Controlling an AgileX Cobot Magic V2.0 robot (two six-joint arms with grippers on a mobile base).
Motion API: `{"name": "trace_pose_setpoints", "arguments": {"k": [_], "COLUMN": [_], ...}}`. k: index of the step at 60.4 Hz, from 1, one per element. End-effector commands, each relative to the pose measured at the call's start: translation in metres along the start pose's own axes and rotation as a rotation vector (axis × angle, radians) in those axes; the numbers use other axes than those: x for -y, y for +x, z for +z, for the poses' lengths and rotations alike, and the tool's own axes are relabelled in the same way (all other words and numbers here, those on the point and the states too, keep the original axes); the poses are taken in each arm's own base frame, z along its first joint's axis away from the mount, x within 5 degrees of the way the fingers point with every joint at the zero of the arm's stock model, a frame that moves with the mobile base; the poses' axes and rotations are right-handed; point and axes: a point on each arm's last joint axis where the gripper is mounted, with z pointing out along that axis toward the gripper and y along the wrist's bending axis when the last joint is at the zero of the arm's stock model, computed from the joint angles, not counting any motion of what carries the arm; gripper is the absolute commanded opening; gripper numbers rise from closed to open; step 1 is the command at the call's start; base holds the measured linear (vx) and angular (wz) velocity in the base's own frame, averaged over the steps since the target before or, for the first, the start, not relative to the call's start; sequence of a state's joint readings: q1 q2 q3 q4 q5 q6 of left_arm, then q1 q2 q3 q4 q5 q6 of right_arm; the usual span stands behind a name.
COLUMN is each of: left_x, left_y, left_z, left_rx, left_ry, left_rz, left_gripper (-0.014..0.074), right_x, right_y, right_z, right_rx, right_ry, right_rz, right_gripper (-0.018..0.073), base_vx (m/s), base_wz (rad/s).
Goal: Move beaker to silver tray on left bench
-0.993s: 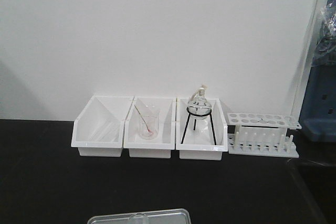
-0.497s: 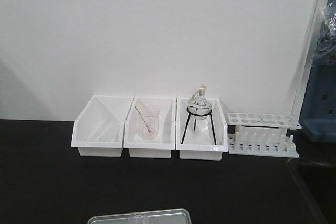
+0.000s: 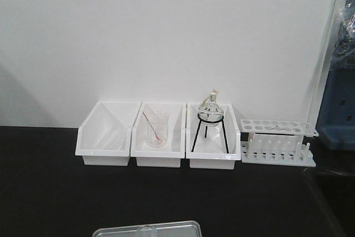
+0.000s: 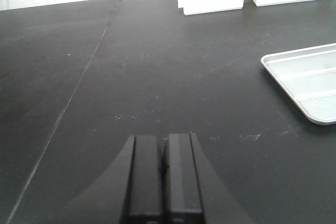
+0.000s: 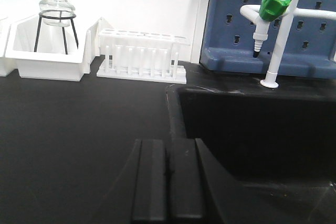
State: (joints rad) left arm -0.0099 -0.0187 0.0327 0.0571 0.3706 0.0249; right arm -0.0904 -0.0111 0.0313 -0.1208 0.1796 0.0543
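The silver tray (image 3: 177, 227) lies on the black left bench (image 3: 50, 192), cut off by the bottom edge of the front view. A clear curved glass rim, seemingly the beaker (image 3: 146, 229), pokes up within the tray's outline; the rest of it is out of frame. In the left wrist view a corner of the silver tray (image 4: 310, 80) shows at the right with no beaker on that part. My left gripper (image 4: 163, 140) is shut with nothing in it, low over the bare worktop left of the tray. My right gripper (image 5: 168, 144) is also shut and holds nothing, near the sink's edge.
Three white bins (image 3: 158, 134) stand against the back wall. One holds a beaker with pink residue and a rod (image 3: 157, 130), another a round flask on a black tripod (image 3: 210, 116). A white test-tube rack (image 3: 277, 142) sits to their right. A black sink (image 5: 257, 129) and green-handled tap (image 5: 276, 3) lie at far right.
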Motion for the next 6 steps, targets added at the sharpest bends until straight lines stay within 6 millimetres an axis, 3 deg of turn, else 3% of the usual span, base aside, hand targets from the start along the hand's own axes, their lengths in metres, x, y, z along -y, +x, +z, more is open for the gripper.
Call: {"name": "trace_pose_setpoints", "arguments": {"k": [1,6], "left_x": [0.0007,0.0007], "left_y": [-0.0010,-0.0010], "left_z": [0.0016,0.0016], "left_rx": [0.064,0.064], "left_ry": [0.005,0.005], "left_rz": [-0.003,-0.003], "left_gripper": [0.0001,0.0001], "right_x": [-0.0004,-0.0004], "right_y": [-0.0065,-0.0065], "right_z": [-0.0007,-0.0007], "right_rx": [0.090,0.090], "right_ry": [-0.003,-0.003], "right_rz": [-0.004,-0.004], "right_gripper": [-0.0014,-0.0014], "base_vx": [0.00,0.00], "base_wz": [0.00,0.00]}}
